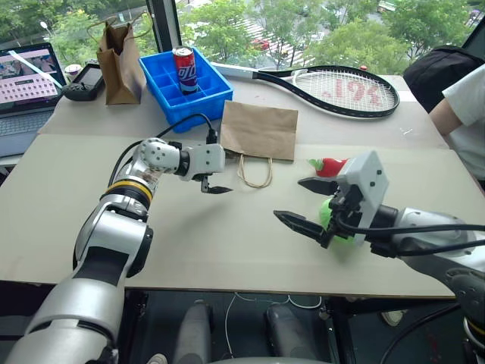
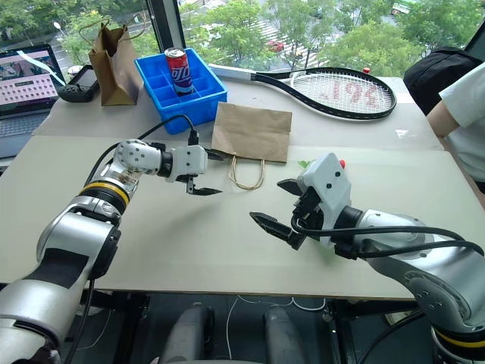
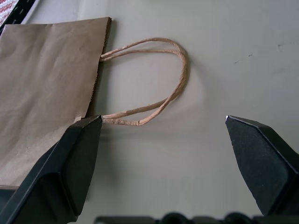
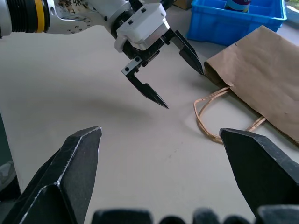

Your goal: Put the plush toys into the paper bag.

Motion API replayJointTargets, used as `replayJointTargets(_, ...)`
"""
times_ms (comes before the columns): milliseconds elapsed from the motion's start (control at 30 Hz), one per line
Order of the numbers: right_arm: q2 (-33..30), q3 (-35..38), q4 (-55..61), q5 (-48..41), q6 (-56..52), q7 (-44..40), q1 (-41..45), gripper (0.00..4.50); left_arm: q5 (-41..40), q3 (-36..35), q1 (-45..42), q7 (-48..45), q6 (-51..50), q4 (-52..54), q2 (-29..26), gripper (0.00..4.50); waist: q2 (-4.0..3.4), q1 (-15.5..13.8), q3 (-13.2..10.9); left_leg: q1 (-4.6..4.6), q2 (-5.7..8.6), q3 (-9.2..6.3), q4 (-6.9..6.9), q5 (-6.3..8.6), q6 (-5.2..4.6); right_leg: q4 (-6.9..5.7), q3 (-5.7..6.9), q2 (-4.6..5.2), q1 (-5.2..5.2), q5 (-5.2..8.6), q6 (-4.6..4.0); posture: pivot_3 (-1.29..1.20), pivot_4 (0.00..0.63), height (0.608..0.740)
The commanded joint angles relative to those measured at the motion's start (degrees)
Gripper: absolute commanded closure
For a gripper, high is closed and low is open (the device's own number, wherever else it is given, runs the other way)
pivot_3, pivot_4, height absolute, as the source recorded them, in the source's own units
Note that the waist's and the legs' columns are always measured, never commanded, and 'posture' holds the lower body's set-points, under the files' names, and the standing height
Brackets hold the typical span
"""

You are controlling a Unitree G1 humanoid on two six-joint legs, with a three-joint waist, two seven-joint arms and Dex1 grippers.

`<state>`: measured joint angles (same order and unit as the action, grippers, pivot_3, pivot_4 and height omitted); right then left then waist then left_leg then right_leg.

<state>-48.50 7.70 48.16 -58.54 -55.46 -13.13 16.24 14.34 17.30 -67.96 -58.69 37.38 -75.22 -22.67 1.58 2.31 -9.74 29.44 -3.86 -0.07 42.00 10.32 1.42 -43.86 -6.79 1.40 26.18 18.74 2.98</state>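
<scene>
Left gripper (image 4: 180, 74): spread wide, empty, beside paper bag (image 1: 260, 130) handles | Right gripper (image 1: 301, 202): wide, empty, before green toy (image 1: 327, 214)

Both pincers (image 4: 180, 86) (image 1: 307, 205) wide open, empty

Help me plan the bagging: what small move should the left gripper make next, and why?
Probably ease the open left gripper forward to the paper bag's mouth edge by its handles, since the bag lies flat and closed, and both toys remain on the table.
</scene>
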Motion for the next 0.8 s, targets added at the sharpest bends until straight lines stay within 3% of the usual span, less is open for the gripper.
replayJointTargets(33, 0.54, 2.83, 2.81, -1.16, -0.37, 3.72, -1.0, 0.02, 2.77, 0.63, -2.07, 5.32, -0.39, -0.27, 1.96, 0.0, 0.01, -0.1, 0.0, 0.0, 0.0, -0.01, 0.01, 0.0, 0.0, 0.0, 0.01, 0.0, -0.01, 0.0, 0.01, 0.0, 0.15, 0.665)
replayJointTargets(233, 1.16, 4.3, 4.98, -3.07, -0.48, 9.61, -3.55, 0.02, 5.38, 1.08, -2.02, 11.33, -2.91, -0.94, 5.84, 0.0, 0.01, -0.09, 0.0, 0.02, 0.01, -0.03, 0.04, 0.0, 0.0, -0.03, 0.02, 0.0, 0.0, 0.0, 0.02, 0.0, 0.15, 0.665)
replayJointTargets(333, 0.43, 4.98, 5.38, -3.97, -0.51, 10.85, -4.14, 0.0, 6.52, 1.65, -1.68, 11.94, -3.54, -1.16, 6.68, 0.66, 0.01, 0.01, 0.0, 0.02, 0.02, -0.02, 0.06, 0.0, 0.0, -0.04, 0.01, 0.0, -0.01, 0.0, 0.02, 0.0, 0.15, 0.665)
replayJointTargets(667, -2.22, 5.09, 4.69, -6.22, -0.42, 13.9, -2.46, 0.0, 3.34, -2.01, -0.55, 8.2, -9.68, -1.75, 8.86, 4.34, 0.01, 0.11, 0.0, 0.02, 0.02, -0.03, 0.07, 0.0, 0.0, -0.07, 0.01, -0.01, 0.0, 0.0, 0.02, 0.0, 0.15, 0.665)
replayJointTargets(800, -2.36, 4.06, 3.74, -6.06, -0.26, 13.75, -1.13, 0.0, -3.89, -8.96, -1.1, 0.13, -15.77, -0.91, 9.51, 4.46, 0.01, 0.14, 0.0, 0.01, 0.02, -0.03, 0.07, 0.0, 0.0, -0.07, 0.01, -0.01, 0.0, -0.01, 0.01, 0.0, 0.15, 0.665)
